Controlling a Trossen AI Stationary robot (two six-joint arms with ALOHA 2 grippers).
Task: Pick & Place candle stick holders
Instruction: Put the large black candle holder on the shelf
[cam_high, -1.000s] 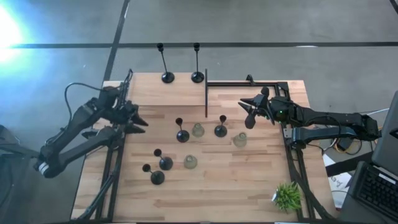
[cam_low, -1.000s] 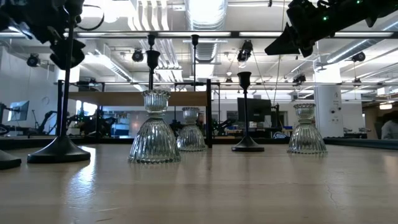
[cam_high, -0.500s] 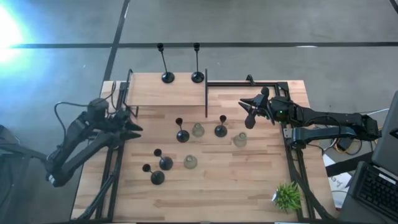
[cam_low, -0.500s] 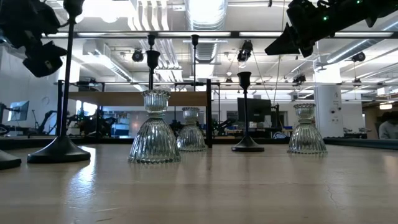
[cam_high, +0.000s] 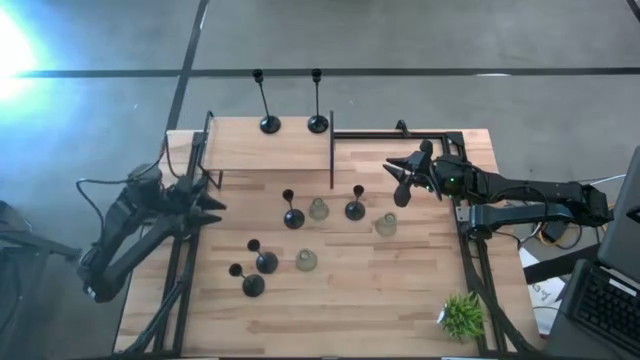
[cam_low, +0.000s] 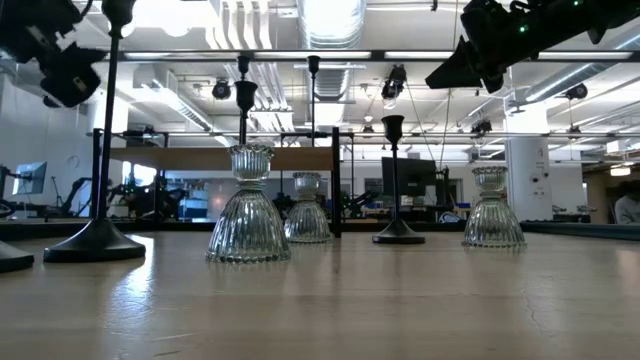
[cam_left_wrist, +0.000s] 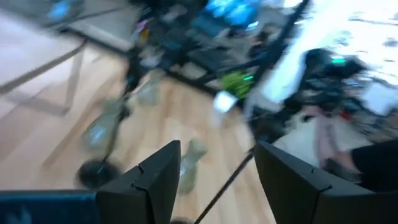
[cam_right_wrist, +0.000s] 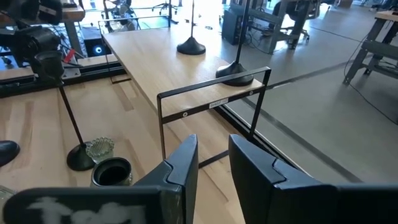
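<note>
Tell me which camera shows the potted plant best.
The high view: the potted plant sits whole at the table's near right corner. The left wrist view gives only a blurred green patch; the low and right wrist views miss it.

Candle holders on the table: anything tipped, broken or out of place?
Nothing stands out. The black holders and the glass holders all stand upright on the wooden table, none tipped or visibly broken. Two tall black holders sit at the far edge. No gripper holds anything.
</note>
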